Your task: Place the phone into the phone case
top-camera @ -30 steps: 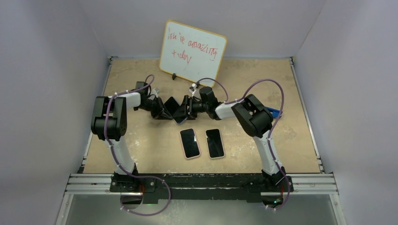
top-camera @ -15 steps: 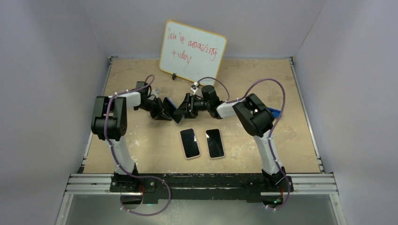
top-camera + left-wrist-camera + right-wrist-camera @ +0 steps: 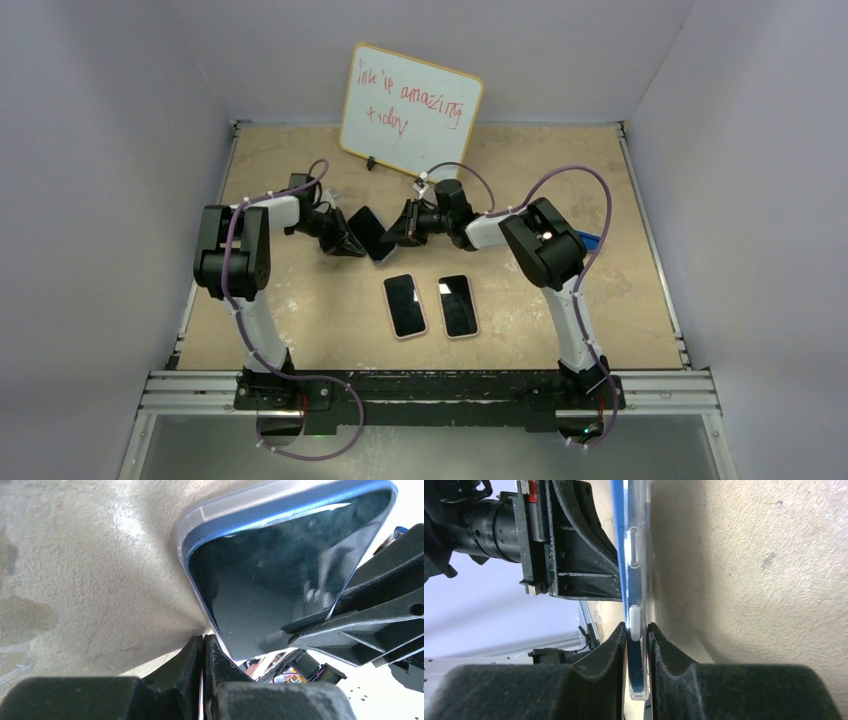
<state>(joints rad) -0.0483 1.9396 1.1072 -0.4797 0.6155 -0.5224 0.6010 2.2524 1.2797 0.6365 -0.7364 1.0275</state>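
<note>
Red-inked whiteboard (image 3: 410, 112) — "amazing today" — behind phone (image 3: 369, 233)

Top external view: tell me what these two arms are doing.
Both arms touch one blue phone in a clear plastic case between them. The left claw is shut, empty, against the phone near a corner, and the right claw pinches its side edge. Two more cased phones lie flat nearer the bases.

In the right wrist view the phone (image 3: 633, 580) appears edge-on, screen unseen, top cut by the frame, lower end buried in the right tool (image 3: 638, 632). In the left wrist view, the closed left tool (image 3: 204, 647) touches it near a corner without pinching it. From above, the right arm hides most of a blue object (image 3: 592, 240).
</note>
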